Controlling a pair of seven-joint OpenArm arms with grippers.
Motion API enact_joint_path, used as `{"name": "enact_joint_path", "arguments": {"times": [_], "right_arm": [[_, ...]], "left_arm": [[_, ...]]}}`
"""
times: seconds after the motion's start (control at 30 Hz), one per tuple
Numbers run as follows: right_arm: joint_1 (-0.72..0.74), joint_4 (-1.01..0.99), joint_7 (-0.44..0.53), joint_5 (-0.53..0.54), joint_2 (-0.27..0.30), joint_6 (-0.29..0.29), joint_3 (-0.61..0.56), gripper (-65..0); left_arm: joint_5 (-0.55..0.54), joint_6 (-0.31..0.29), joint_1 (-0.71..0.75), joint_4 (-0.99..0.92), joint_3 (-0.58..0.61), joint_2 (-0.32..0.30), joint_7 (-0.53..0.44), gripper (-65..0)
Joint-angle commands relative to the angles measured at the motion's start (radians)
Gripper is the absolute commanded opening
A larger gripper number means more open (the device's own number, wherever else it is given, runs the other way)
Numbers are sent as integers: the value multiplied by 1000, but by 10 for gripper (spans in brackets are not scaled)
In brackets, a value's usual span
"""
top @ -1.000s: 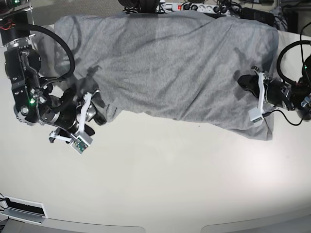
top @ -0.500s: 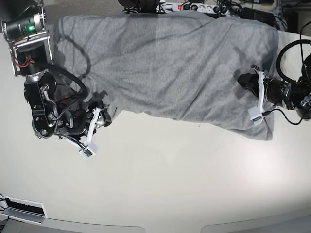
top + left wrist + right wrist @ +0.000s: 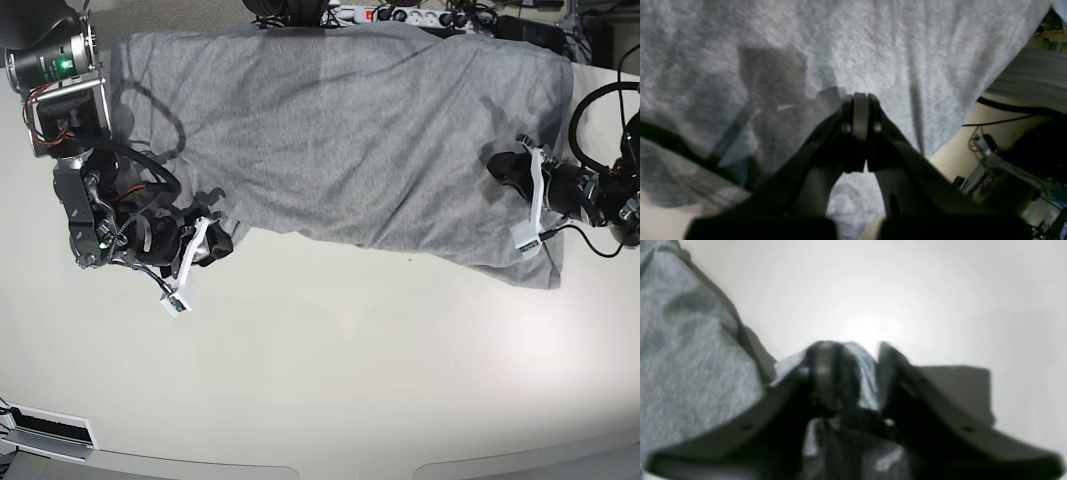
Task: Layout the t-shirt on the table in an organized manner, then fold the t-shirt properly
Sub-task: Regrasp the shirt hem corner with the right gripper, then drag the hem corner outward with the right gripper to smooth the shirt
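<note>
Two arms are working one shirt, so start with the big picture: your table [image 3: 330, 380] is mostly bare in the near half, and the t-shirt [image 3: 350, 130] lies spread across the far half as a long grey band, back edge running off toward the cables, front edge wavy and uneven.

Next, your right arm, on the left of the base view. A second ago it sat higher and further out with its fingers spread near the shirt's corner; since then it has swung in, and the right gripper [image 3: 212, 243] now sits at that near corner. In the right wrist view a fold of grey cloth stands between the jaws, which have narrowed but show a gap, so you look partway into a grab. I cannot tell that the cloth is firmly pinched yet.

Your left gripper [image 3: 505, 168], on the other side, has not shifted over that second. Its jaws are pressed together on nothing, above the shirt near the far end.

Judging from this, you are setting up a hold with the right gripper to pull the shirt flat; folding has not begun.
</note>
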Motion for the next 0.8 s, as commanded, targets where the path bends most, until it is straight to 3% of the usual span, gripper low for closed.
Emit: {"name": "enact_joint_path", "arguments": {"times": [0.0,0.07,0.1,0.27,0.43,0.63,0.77], "right_arm": [[17,7,-25,3,8,6,4,-534],[19,7,-45,2,8,6,4,-635],[20,7,-51,3,9,6,4,-650],[22,84,-51,3,20,6,4,-650],[21,272,-58,2,69,6,4,-650],[20,425,-80,-7,95,-165,4,-650],[19,426,-79,-103,95,-323,4,-650]], "left_arm": [[-14,-5,-19,10,-9,-19,-7,-650],[-14,-5,-19,10,-9,-19,-7,-650],[-14,-5,-19,10,-9,-19,-7,-650],[-14,-5,-19,10,-9,-19,-7,-650],[-13,-5,-19,10,-9,-19,-7,-650],[-13,-5,-19,10,-9,-19,-6,-650],[-13,-5,-19,10,-9,-19,-6,-650]]}}
